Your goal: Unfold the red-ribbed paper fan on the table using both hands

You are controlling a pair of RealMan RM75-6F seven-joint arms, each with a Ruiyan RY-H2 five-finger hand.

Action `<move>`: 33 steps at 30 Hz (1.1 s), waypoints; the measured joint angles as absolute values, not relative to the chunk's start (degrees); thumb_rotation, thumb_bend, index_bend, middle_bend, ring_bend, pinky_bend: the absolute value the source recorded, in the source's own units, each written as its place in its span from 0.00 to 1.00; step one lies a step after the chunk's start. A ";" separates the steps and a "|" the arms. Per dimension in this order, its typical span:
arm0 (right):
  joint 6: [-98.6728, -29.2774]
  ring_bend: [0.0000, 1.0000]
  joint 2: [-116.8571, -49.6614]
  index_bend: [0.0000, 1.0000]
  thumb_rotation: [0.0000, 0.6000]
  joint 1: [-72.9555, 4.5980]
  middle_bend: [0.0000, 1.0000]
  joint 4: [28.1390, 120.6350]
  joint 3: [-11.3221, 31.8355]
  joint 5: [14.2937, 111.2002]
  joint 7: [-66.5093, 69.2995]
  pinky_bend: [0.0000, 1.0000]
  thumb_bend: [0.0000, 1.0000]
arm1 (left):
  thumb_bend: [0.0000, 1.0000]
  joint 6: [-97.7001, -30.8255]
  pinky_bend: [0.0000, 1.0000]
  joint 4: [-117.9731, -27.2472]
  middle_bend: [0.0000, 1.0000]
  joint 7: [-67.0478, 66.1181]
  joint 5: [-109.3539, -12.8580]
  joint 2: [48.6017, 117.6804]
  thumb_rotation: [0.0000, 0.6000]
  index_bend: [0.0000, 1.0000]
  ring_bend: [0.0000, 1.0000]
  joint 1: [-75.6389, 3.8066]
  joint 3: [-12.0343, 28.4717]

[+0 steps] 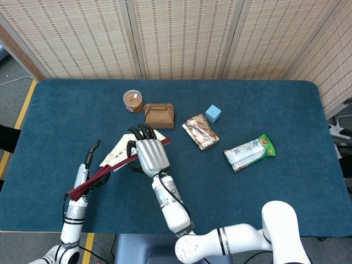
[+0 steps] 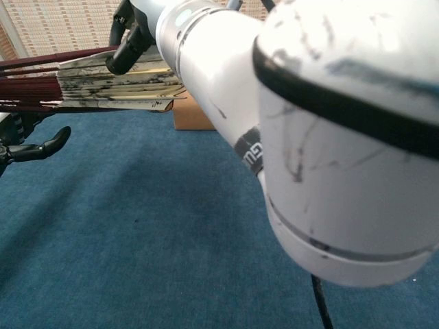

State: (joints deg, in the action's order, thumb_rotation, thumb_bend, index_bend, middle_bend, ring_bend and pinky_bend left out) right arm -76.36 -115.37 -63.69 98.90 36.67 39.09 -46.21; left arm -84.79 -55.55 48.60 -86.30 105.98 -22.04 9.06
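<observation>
Fan [image 1: 118,161] held above table [image 1: 264,110], left of centre; long axis lower left to upper right, paper end up-right. Gripped by right hand [image 1: 149,155]; rib end at left hand [image 1: 88,170], its grip unclear. Brown box [image 1: 159,114] and jar [image 1: 133,100] sit behind.

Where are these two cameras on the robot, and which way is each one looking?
Head view: sits high, looking steeply down on the blue table; shows both arms, the right robot hand holding the paper fan, the left robot hand at its ribs.
Chest view: sits low, facing forward across the table; the right arm fills it.
Shared: the fan, the brown box.
</observation>
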 measured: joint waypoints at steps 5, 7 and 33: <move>-76.68 0.00 -116.06 0.74 1.00 -64.73 0.14 97.71 36.43 38.54 -45.28 0.00 0.65 | 0.41 -84.67 0.00 -55.01 0.00 48.58 -85.70 107.00 1.00 0.16 0.00 -22.84 10.30; -76.73 0.00 -116.31 0.74 1.00 -65.09 0.14 97.20 36.37 38.38 -44.95 0.00 0.65 | 0.42 -85.08 0.00 -54.90 0.00 49.08 -85.75 107.36 1.00 0.24 0.00 -23.02 10.52; -76.96 0.00 -107.11 0.74 1.00 -60.72 0.14 103.19 32.31 42.28 -40.57 0.00 0.65 | 0.69 -85.31 0.01 -41.79 0.11 45.45 -84.10 109.79 1.00 0.75 0.00 -25.61 13.26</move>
